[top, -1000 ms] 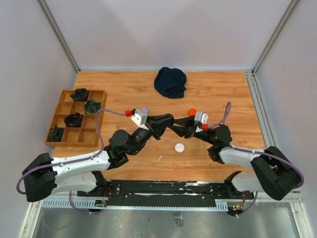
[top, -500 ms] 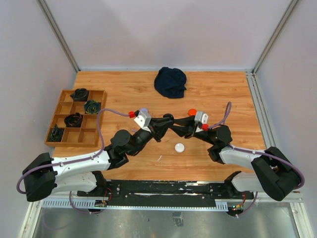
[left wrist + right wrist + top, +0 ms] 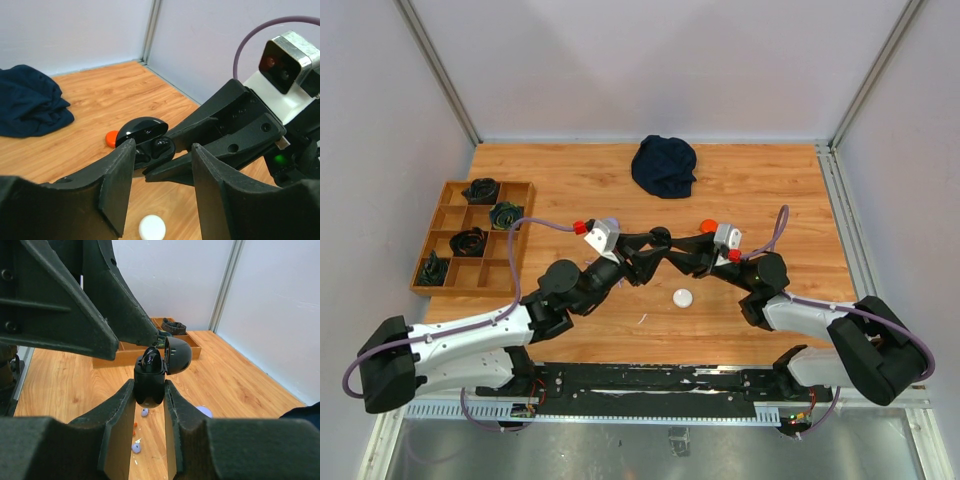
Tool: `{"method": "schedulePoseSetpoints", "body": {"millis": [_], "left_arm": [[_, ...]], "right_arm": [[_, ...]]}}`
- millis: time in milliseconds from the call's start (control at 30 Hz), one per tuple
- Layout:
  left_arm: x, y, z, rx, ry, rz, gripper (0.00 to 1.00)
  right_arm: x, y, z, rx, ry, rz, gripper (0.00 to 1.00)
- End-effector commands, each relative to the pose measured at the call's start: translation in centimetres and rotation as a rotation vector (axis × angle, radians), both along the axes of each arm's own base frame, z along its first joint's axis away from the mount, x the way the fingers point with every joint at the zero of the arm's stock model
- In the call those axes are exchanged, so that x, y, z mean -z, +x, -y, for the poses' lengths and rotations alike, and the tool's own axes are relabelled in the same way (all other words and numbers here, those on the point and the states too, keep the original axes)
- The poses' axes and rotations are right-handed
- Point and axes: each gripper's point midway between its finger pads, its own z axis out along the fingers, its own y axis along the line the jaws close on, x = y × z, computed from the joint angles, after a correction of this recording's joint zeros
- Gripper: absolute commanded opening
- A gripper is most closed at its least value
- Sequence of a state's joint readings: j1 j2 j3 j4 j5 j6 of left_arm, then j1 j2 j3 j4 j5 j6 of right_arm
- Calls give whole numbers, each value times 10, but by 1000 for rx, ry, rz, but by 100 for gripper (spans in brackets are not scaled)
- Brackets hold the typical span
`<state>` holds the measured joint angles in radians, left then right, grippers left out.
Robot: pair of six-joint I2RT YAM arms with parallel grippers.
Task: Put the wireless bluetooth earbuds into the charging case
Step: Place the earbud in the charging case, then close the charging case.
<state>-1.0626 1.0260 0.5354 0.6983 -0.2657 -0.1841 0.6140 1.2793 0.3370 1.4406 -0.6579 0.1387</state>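
1. Standing upright in the right wrist view, the charging case (image 3: 149, 385) has its long axis running up and down. Its mouth faces upward and its lid (image 3: 177, 355) is swung open to the right.
2. The case is held up off the table (image 3: 800, 190), near the table's middle, where the two arms meet tip to tip.
3. The right gripper (image 3: 149, 390) is clamped on the case's lower body, with a finger pressed against each side.
4. A black earbud (image 3: 150, 360) sits in the mouth of the case. Whether it is fully seated cannot be told.
5. The left gripper (image 3: 162, 150) points at the case with its fingers spread apart, and the case shows in the gap between them. In the right wrist view one fingertip reaches the rim just beside the lid.
6. Two small purple earbuds (image 3: 144, 412) lie loose on the table under the held case.
7. A white round case (image 3: 682, 297) lies on the near side of the grippers, and an orange disc (image 3: 111, 138) lies beyond them.
8. A dark blue cloth (image 3: 664, 165) is bunched at the far edge. A wooden tray (image 3: 502, 272) with compartments, some holding dark rolled things, sits at the left edge. Both are well apart from the grippers.
9. The tabletop is wood-grained board, closed in by pale walls (image 3: 650, 60) on three sides. The grippers are well away from every edge.
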Motion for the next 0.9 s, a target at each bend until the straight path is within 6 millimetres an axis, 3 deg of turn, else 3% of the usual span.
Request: {"method": "schedulePoseSetpoints", "body": {"millis": [0, 433, 733, 867], "left_arm": [[-12, 0, -10, -35, 8, -32, 57], [-31, -12, -23, 92, 25, -84, 71], [-21, -8, -22, 273, 41, -188, 76], [-12, -12, -14, 431, 33, -251, 76]], "right_arm": [[-25, -7, 3, 7, 63, 97, 3], [-21, -10, 2, -13, 55, 84, 3], [-19, -21, -3, -110, 37, 54, 3], [-20, -27, -7, -172, 25, 43, 3]]}}
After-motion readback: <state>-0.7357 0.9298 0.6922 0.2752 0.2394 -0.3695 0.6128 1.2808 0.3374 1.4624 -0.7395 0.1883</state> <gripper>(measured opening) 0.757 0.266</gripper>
